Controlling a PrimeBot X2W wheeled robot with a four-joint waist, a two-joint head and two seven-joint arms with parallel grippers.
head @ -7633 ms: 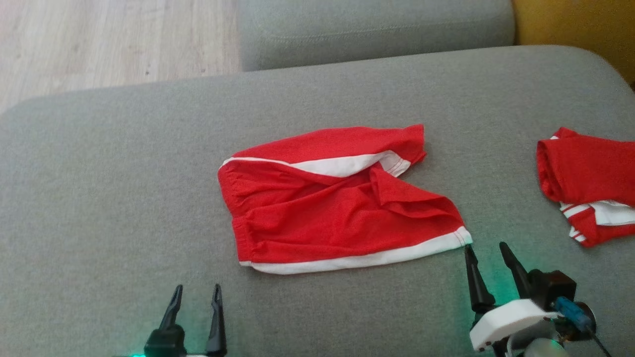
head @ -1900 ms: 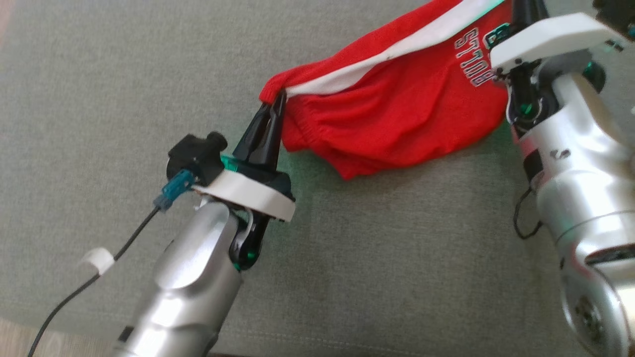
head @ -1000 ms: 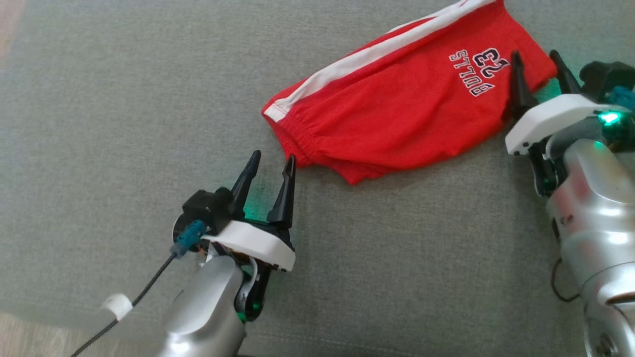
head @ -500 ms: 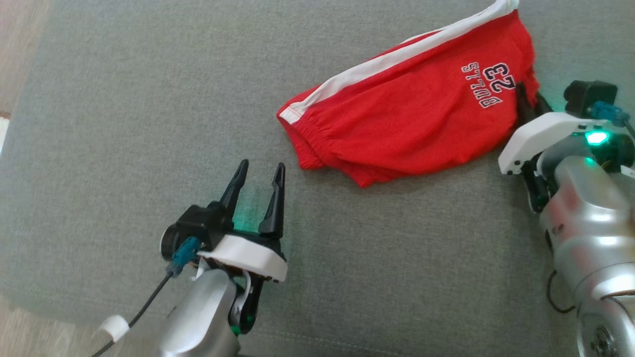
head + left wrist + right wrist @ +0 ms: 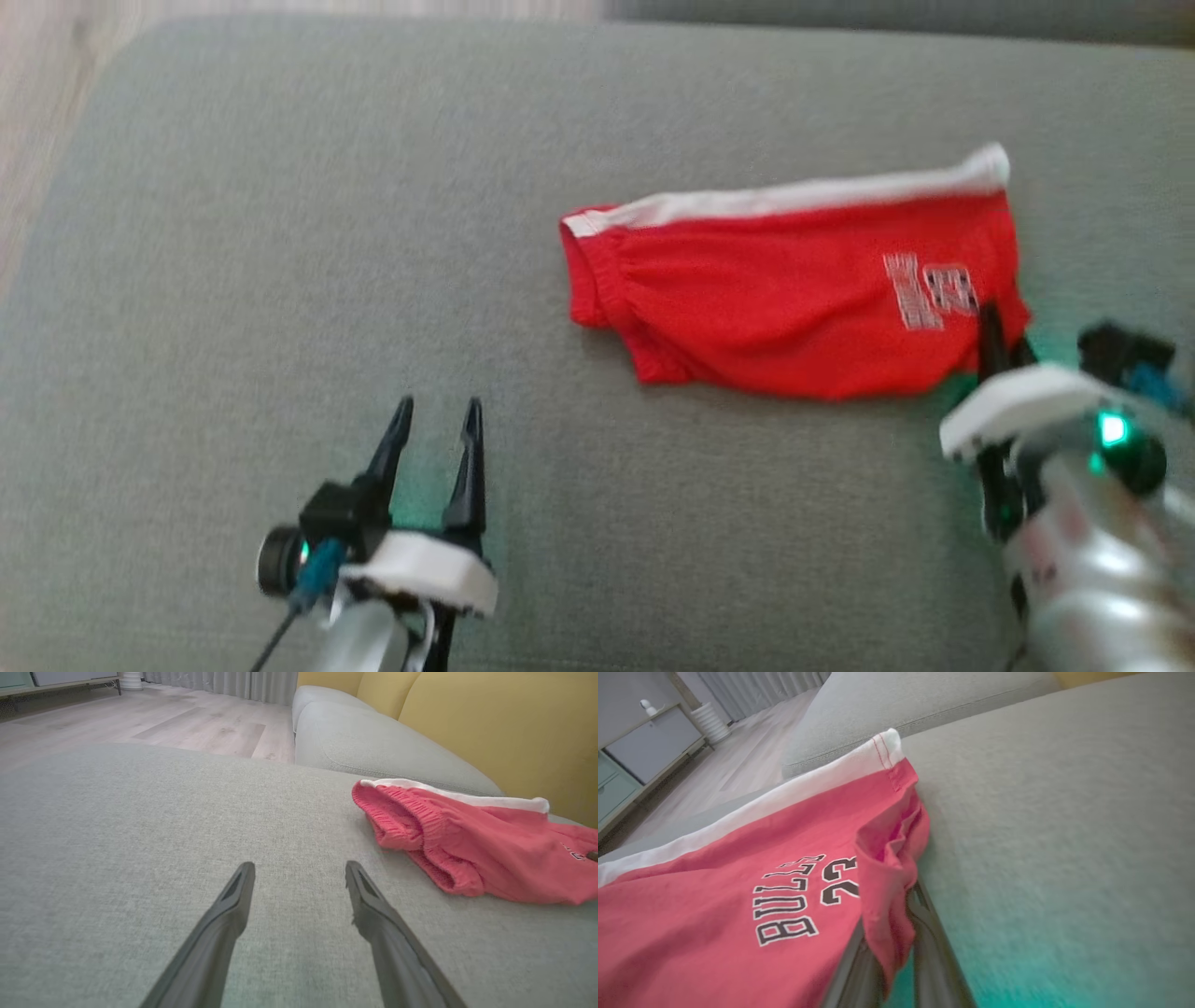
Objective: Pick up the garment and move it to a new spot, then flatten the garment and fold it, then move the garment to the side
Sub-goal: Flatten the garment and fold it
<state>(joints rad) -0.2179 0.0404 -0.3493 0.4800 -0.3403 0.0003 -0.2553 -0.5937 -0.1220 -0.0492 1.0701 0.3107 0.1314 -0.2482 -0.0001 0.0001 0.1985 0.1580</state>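
Pinching the leg-hem corner of the red Bulls shorts (image 5: pixel 794 308) with our right gripper (image 5: pixel 1004 329), fingers clamped on a fold of fabric, we've got them lying mostly flat on the grey sofa cushion (image 5: pixel 233 233), while our left gripper (image 5: pixel 437 415) hovers spread wide and empty, well apart from them.

Head view blurry, shorts (image 5: pixel 784 299) print unreadable there; right gripper (image 5: pixel 1001 338) tips hidden w/in hem fold.
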